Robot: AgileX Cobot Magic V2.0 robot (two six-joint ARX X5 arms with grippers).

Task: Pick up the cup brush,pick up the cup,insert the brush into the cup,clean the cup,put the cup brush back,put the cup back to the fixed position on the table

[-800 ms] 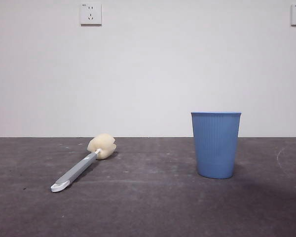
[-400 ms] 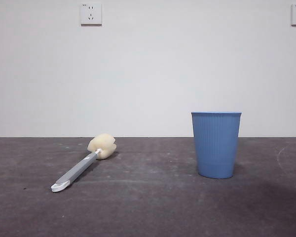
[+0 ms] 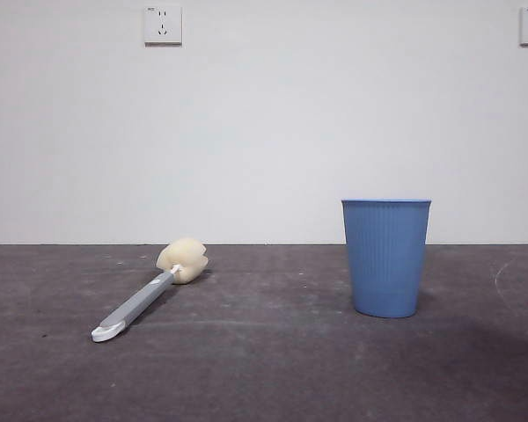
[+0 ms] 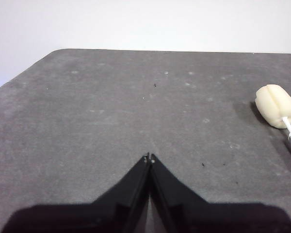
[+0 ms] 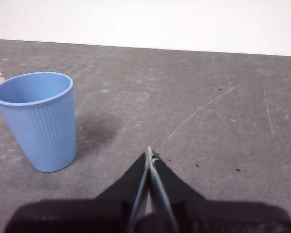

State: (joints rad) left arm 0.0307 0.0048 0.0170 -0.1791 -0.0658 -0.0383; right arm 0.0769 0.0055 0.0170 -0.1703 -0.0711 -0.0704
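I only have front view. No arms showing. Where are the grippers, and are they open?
Observer: Left gripper hangs over bare dark grey table, jaws shut, empty.
Operator: Near the brush?
Observer: Off to one side of it; the grey-handled cup brush with cream-yellow sponge head is untouched, sponge showing at the frame edge.
Operator: Right one?
Observer: Right gripper is shut too, apart from the upright ribbed blue plastic cup.
Operator: Anything inside the cup?
Observer: The visible inner wall looks bare; the bottom is hidden.

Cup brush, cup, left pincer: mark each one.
cup brush [image 3: 141,301]: front view, middle of the grey handle.
cup [image 3: 385,259]: front view, ribbed blue wall.
left pincer [image 4: 149,158]: left wrist view, the tips, shut together.
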